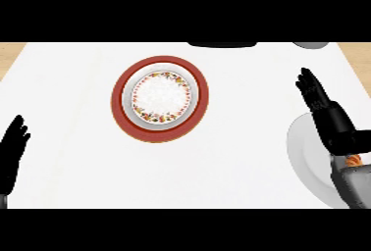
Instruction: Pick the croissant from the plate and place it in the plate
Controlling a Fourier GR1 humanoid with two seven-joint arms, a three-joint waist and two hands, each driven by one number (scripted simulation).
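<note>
**Right robot hand over the pale plate, croissant just behind it**

Right robot hand is the one to watch: its black fingers are stretched straight toward the far side of the white tabletop, holding nothing, and it lies over the inner edge of the plain pale grey round plate at the right edge of the head view. Your croissant shows only as a small orange-brown sliver, right by the wrist, between the black hand and the grey forearm. So it lies back toward the robot from the fingertips, not ahead of them. Most of it is hidden, and you cannot tell which way its long axis runs.

Your left robot hand rests open at the left edge of the view, fingers up, well apart from both plates. The right hand is plainly the nearer one, so the pick belongs to it.

The likely target is the white plate with a flowered rim, sitting on a wider red round plate, well to the left of the right hand and farther up the tabletop.

As a judgement, the pick is not yet made: you would need to draw the right hand back and down over the croissant before closing on it, then carry it left.
</note>
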